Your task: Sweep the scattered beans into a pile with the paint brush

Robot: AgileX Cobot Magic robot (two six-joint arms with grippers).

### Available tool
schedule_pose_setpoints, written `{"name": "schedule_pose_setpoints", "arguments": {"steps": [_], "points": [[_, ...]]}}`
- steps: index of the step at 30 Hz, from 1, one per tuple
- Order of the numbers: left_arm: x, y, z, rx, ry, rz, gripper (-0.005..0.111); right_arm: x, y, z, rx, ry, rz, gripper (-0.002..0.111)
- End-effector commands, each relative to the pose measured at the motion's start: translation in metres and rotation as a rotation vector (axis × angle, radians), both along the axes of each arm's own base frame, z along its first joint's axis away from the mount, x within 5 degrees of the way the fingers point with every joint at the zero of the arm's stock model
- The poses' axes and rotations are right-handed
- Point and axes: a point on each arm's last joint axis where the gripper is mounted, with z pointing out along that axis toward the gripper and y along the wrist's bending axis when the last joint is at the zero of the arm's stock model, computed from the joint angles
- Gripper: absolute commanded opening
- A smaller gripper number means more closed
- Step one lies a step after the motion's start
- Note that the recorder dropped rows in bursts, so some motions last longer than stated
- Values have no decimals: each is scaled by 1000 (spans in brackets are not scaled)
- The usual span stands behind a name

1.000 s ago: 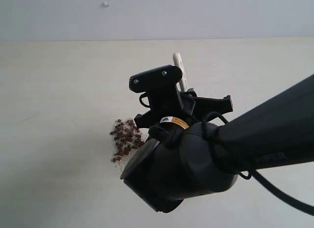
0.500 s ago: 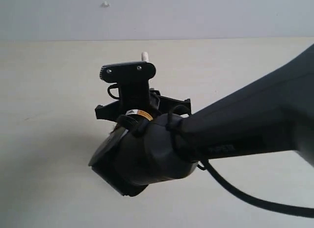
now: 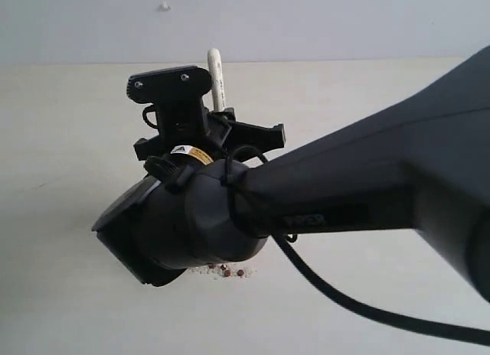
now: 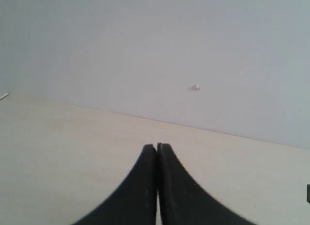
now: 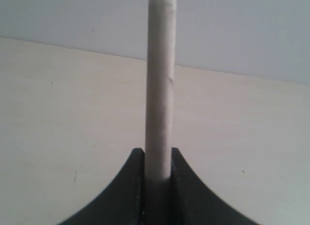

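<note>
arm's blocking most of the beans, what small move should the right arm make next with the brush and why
Probably one short sweep at the few beans showing under the arm. The right gripper is shut on the brush, handle pointing up; bristles and other beans are hidden.

Pale cream tabletop point(image 3: 61, 217) running wide left to right, plain grey-white wall point(image 3: 344, 22) along its far edge, small white nub point(image 3: 164, 6) on the wall left of centre, off-white crumbs point(image 3: 201, 269) on the near table

You see a pale wooden paint brush handle point(image 5: 160, 89), roughly upright, pinched in the right pincer point(image 5: 158, 156), a few reddish-brown round beans point(image 3: 232, 271) lying below that pincer.
</note>
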Motion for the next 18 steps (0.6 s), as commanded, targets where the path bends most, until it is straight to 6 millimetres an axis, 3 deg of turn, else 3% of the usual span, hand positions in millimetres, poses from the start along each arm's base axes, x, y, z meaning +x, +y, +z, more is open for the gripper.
{"name": "schedule_pose_setpoints", "arguments": {"steps": [1,8,14,18], "points": [[-1,0,0,-9,-3,-5,0,-4,1,13,-52,-7,15,0],[-1,0,0,-9,-3,-5,0,8,1,12,-103,-78,63,0],[-1,0,0,-9,-3,-5,0,32,-14,-18,-175,-55,11,0],[-1,0,0,-9,-3,-5,0,35,-15,-34,-187,-39,-1,0]]}}
